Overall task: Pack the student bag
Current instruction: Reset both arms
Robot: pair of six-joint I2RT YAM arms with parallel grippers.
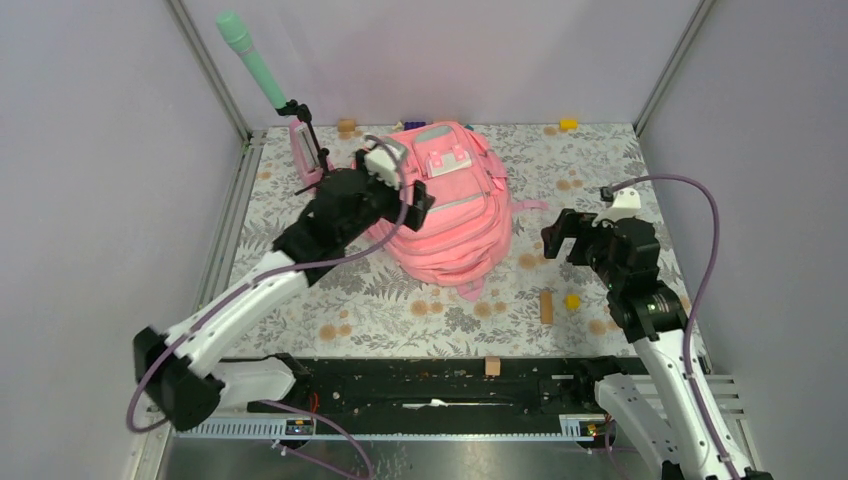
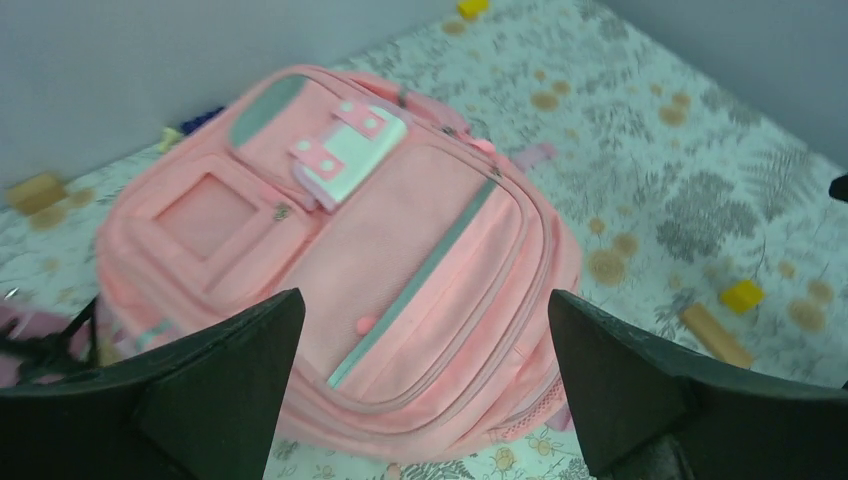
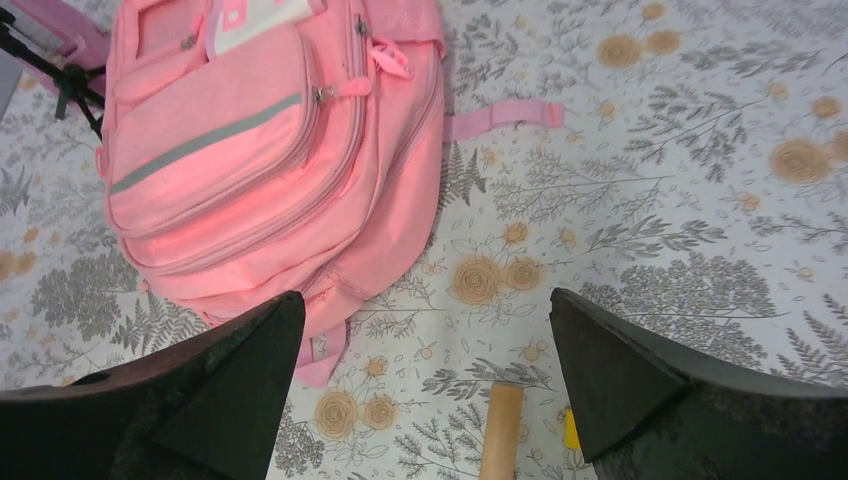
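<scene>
The student bag point(image 1: 450, 205) is a big pink backpack lying front side up in the middle of the flowered table, and its zips look closed. My left gripper point(image 1: 400, 195) hovers over the bag's left side. In the left wrist view it point(image 2: 425, 295) is open, with the bag's front pocket and grey strip point(image 2: 430, 270) below the gap and nothing held. My right gripper point(image 1: 562, 235) hangs to the right of the bag. In the right wrist view it point(image 3: 425, 297) is open over bare tabletop, with the bag point(image 3: 250, 150) ahead on the left.
A green microphone point(image 1: 255, 65) on a black stand and a small pink object point(image 1: 305, 150) stand at the back left. A wooden stick point(image 1: 546, 306) and a yellow block point(image 1: 572, 301) lie in front of the right gripper. More small blocks point(image 1: 568, 124) sit along the back edge.
</scene>
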